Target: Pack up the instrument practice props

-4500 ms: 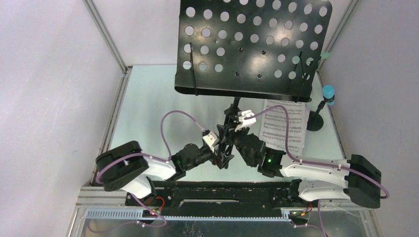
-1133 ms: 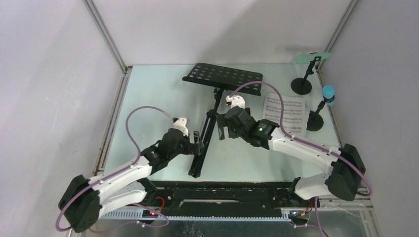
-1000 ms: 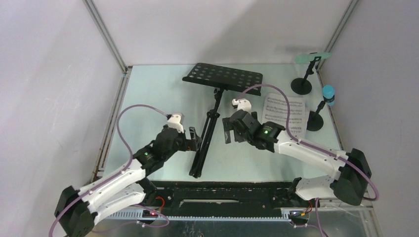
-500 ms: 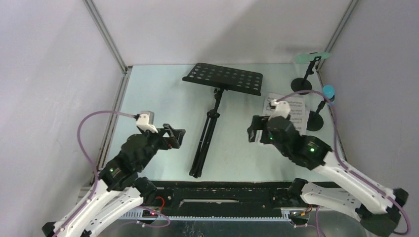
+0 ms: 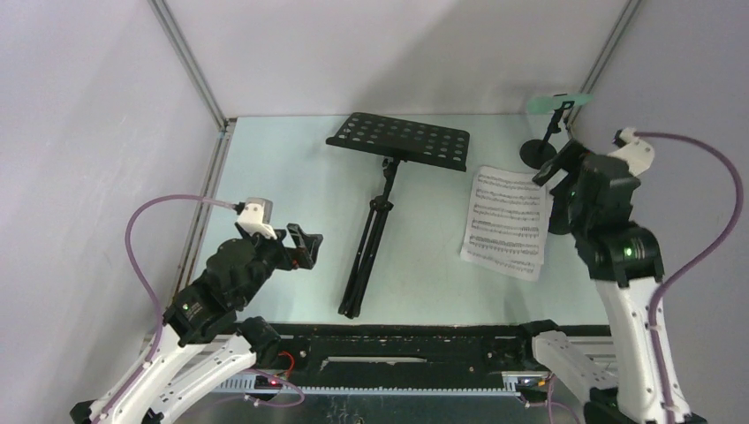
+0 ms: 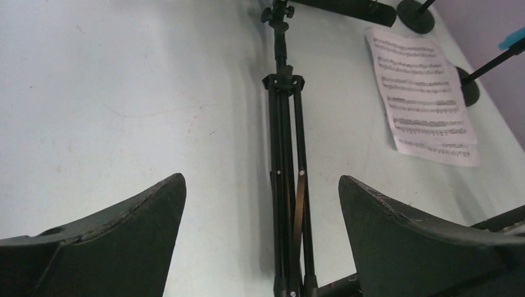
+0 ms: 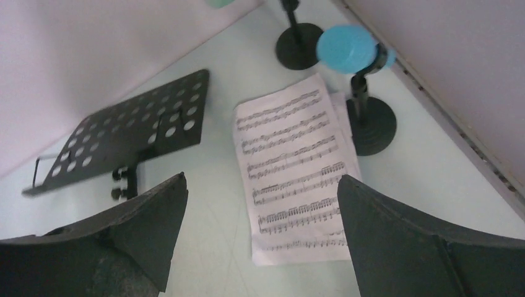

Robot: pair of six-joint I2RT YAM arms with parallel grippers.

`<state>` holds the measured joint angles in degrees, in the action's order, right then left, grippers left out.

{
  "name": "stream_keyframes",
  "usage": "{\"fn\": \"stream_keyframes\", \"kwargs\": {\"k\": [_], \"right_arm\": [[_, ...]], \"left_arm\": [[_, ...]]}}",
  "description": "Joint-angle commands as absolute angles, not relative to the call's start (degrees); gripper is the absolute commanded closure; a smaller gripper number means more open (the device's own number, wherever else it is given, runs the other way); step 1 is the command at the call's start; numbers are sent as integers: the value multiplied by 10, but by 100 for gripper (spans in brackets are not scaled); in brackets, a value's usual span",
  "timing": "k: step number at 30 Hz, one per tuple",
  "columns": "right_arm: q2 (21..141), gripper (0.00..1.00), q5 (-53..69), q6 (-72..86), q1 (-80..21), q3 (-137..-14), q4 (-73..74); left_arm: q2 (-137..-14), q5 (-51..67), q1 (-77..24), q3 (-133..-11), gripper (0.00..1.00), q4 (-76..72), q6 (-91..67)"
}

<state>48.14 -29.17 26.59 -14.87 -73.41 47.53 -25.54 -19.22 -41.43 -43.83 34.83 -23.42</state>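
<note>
The black music rack lies flat on the table, its perforated desk (image 5: 397, 141) at the back and its folded tripod legs (image 5: 365, 261) pointing toward me. White sheet-music pages (image 5: 505, 212) lie to its right. The mint-green microphone (image 5: 558, 103) stands in a round-based holder (image 5: 536, 155) at the back right. The blue microphone (image 7: 348, 49) stands in its holder (image 7: 371, 125); my right arm hides it from above. My left gripper (image 5: 300, 247) hangs open left of the tripod legs (image 6: 286, 154). My right gripper (image 5: 556, 190) hangs open above the pages (image 7: 297, 167).
Grey walls with metal corner posts (image 5: 190, 66) close in the table (image 5: 274, 168) on three sides. The right wall (image 7: 446, 74) runs close beside the blue microphone's holder. The arms' base rail (image 5: 397, 349) lies along the near edge.
My right arm has swung right and back toward the blue microphone, uncovering the sheet music. My left arm has risen and moved left. Both grippers stay open, well off the rack.
</note>
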Motion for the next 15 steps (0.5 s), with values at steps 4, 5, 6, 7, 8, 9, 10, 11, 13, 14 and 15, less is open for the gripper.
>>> {"fn": "stream_keyframes", "kwargs": {"k": [4,5,6,7,8,9,10,11,13,14,15], "right_arm": [[614,3,-174,283,9,-830,531],[628,3,-178,282,19,-839,529],[643,3,-180,279,27,-851,528],[657,3,-183,275,35,-863,529],[673,3,-186,272,42,-874,529],[688,3,-190,268,49,-884,529],[702,3,-196,265,54,-895,530],[719,3,-204,260,59,-903,529],[745,3,-224,246,66,-915,528],[759,3,-231,243,70,-923,529],[770,3,-236,240,75,-928,529]], "left_arm": [[-259,-219,-411,-430,0,364,-219],[-258,-219,-411,-430,0,364,-220],[-256,-220,-411,-429,0,363,-219],[-255,-221,-411,-429,0,363,-217],[-254,-222,-411,-429,0,362,-216],[-253,-222,-411,-429,0,362,-214],[-253,-218,-411,-429,0,362,-213],[-252,-212,-411,-428,0,360,-211],[-252,-197,-411,-426,0,354,-207],[-252,-192,-411,-425,0,351,-207],[-253,-188,-411,-424,0,350,-205]]}}
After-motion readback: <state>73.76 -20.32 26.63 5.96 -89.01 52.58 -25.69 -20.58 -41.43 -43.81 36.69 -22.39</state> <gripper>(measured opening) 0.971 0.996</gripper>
